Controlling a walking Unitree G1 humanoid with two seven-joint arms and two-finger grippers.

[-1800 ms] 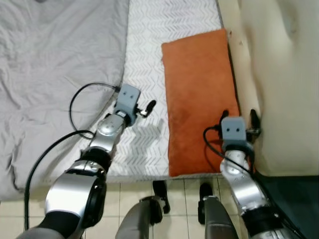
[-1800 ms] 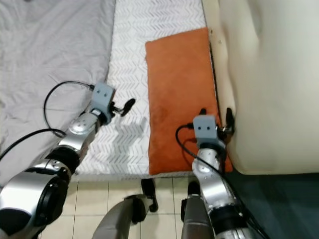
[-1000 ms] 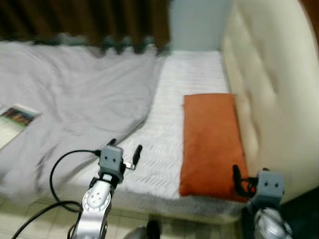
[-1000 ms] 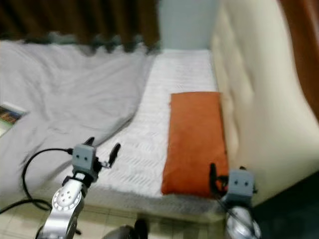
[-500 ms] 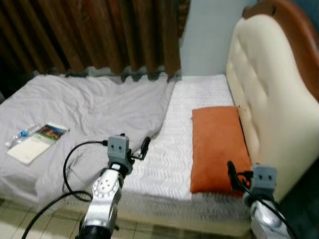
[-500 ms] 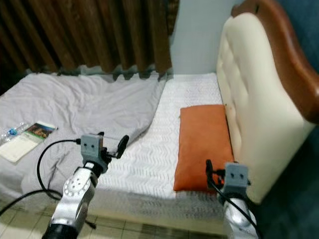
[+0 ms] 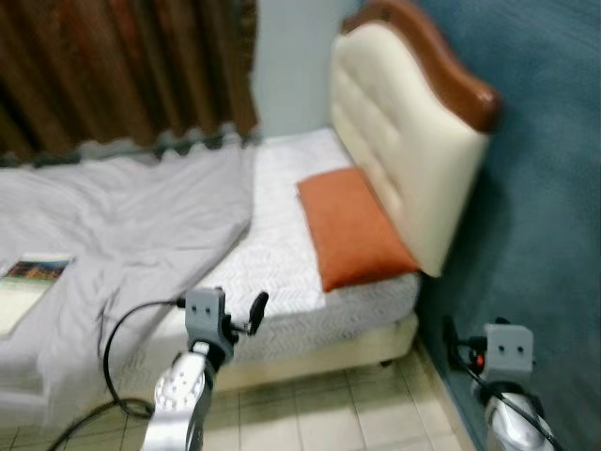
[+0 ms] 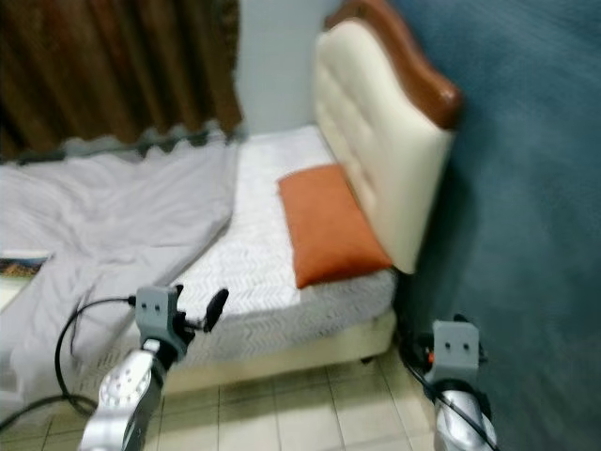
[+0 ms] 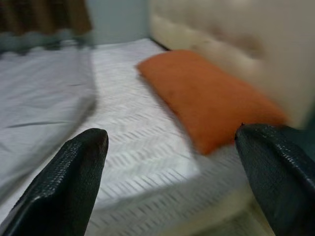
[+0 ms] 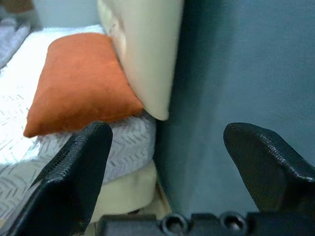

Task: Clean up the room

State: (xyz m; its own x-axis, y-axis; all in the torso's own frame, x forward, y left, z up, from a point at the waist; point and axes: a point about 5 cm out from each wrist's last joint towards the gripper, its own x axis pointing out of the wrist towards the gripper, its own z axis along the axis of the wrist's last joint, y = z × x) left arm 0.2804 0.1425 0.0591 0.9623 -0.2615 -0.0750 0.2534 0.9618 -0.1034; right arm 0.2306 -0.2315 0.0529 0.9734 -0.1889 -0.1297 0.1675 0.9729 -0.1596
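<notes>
An orange pillow [image 7: 349, 228] lies on the bed [image 7: 282, 272] against the cream headboard [image 7: 399, 150]. A grey blanket [image 7: 113, 225] and book [image 7: 28, 277] lie at 9 o'clock. Left gripper [image 9: 172, 172] and right gripper [image 10: 167, 162] hang with jaws apart, empty.

You have 1 bed [image 7: 282, 272], 1 orange pillow [image 7: 349, 225], 1 grey blanket [image 7: 113, 225], 1 book [image 7: 26, 282], and 1 headboard [image 7: 404, 150].

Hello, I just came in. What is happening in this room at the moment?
The robot stands on the tiled floor beside a bed, holding nothing. Its left gripper and right gripper are both open and empty, raised in front of it. An orange pillow lies on the mattress against the cream headboard. A grey blanket is rumpled over the rest of the bed, with a book on it.
</notes>
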